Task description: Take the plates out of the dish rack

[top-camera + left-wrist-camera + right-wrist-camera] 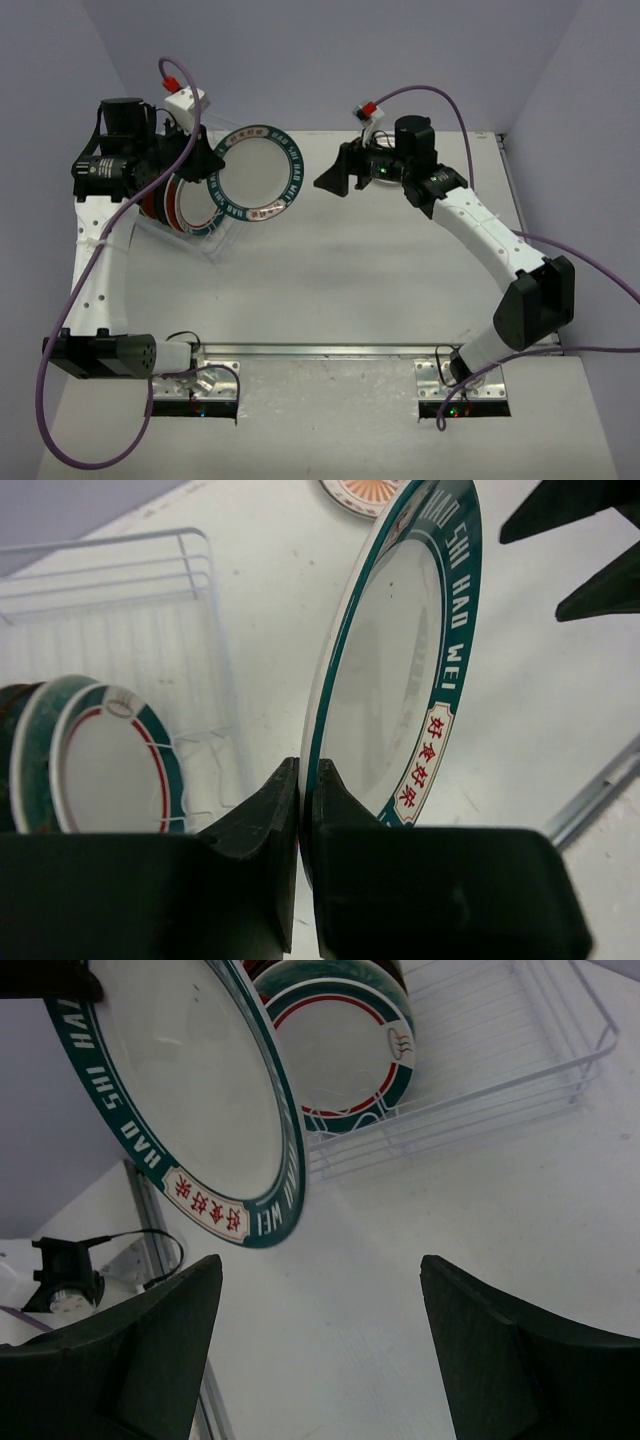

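My left gripper (215, 158) is shut on the rim of a white plate with a teal lettered border (258, 172), held on edge above the table, to the right of the dish rack (215, 245). In the left wrist view the plate (400, 650) stands between my fingers (262, 810). Several more plates (178, 203) stand upright in the clear rack (150, 610), a white one with teal and red rings (105, 765) in front. My right gripper (335, 170) is open just right of the held plate (190, 1090), with nothing between its fingers (170, 1330).
A plate with an orange pattern (360, 492) lies flat on the table beyond the held plate. The right gripper's dark fingers (590, 540) show at the upper right of the left wrist view. A metal rail (320, 350) runs along the near table edge.
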Robot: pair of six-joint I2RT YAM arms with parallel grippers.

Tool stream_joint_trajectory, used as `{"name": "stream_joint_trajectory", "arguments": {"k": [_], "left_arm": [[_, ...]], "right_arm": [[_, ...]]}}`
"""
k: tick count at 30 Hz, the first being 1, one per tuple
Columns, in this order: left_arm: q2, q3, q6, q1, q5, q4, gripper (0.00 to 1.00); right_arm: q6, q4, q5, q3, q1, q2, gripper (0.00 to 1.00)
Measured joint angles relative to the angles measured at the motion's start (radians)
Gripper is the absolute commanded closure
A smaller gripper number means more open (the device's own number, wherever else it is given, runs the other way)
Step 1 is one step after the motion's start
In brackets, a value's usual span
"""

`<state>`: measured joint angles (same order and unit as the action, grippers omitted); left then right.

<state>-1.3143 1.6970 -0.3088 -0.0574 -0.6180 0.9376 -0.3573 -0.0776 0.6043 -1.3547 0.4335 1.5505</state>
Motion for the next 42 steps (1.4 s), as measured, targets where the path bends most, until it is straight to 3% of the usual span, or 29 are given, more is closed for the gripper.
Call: {"name": "stream_joint_trajectory", "arguments": {"k": [3,7,11,13,15,17,19,22,26,31,37,42], "left_arm": [[-0.006,-0.036,-0.002,0.005,-0.063,0.027,1.00],[-0.006,-0.052,-0.010,0.012,-0.125,0.044,1.00],[-0.006,-0.058,-0.022,0.021,-0.158,0.045,1.00],[-0.006,-0.060,-0.031,0.025,-0.164,0.046,1.00],[-0.006,-0.064,-0.047,0.025,-0.156,0.045,0.85],[-0.007,-0.072,-0.046,0.024,-0.145,0.034,0.54],[-0.008,-0.083,-0.031,0.024,-0.131,0.011,0.28],[-0.008,-0.101,0.024,0.025,-0.094,-0.037,0.01],[-0.003,-0.127,0.115,0.026,0.079,-0.125,0.00],[0.014,-0.130,0.186,0.026,0.267,-0.229,0.00],[0.053,-0.136,0.240,0.026,0.365,-0.317,0.00],[0.051,-0.136,0.253,0.026,0.426,-0.352,0.00]], "right_arm": [[-0.006,0.000,0.015,-0.018,0.043,0.024,0.22],[-0.006,-0.007,0.042,-0.040,0.084,0.055,0.33],[-0.006,-0.019,0.057,-0.045,0.107,0.085,0.83],[-0.009,-0.030,0.075,-0.049,0.113,0.103,0.98],[-0.022,-0.043,0.097,-0.058,0.114,0.119,1.00],[-0.027,-0.054,0.109,-0.075,0.113,0.132,1.00],[-0.034,-0.060,0.113,-0.086,0.110,0.142,1.00],[-0.060,-0.069,0.096,-0.087,0.097,0.161,1.00],[-0.160,-0.063,0.102,-0.089,0.015,0.211,1.00],[-0.307,-0.039,0.059,-0.141,-0.225,0.353,1.00],[-0.474,-0.038,0.000,-0.327,-0.494,0.623,1.00],[-0.528,-0.053,-0.071,-0.426,-0.596,0.790,1.00]]}}
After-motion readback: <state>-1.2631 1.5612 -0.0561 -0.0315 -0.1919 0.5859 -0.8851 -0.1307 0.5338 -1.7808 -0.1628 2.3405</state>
